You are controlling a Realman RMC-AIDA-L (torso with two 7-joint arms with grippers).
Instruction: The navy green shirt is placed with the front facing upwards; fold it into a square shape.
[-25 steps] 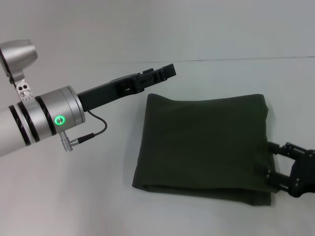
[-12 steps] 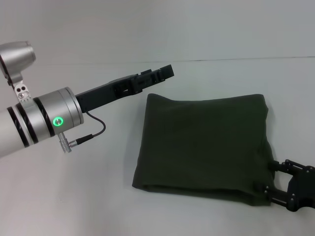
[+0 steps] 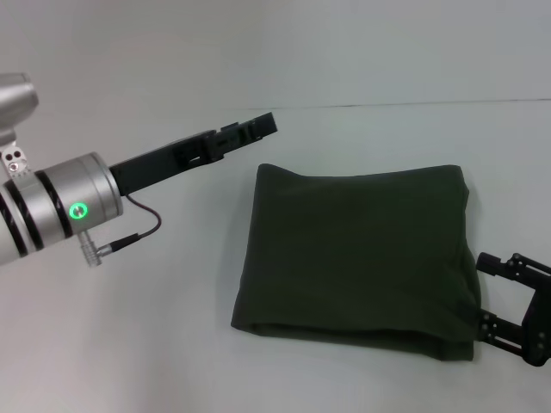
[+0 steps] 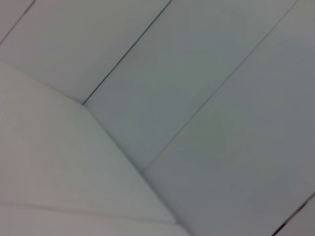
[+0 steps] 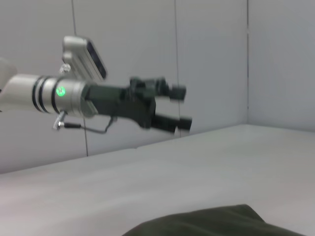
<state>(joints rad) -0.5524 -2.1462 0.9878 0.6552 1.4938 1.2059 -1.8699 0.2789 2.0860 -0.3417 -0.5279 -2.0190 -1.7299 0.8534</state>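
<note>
Olive shirt folded | right tool open beside its edge

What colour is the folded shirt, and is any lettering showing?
Plain dark olive green; no lettering visible on the shirt. Best seen in the head view.

White table, pale panelled wall behind.
</note>
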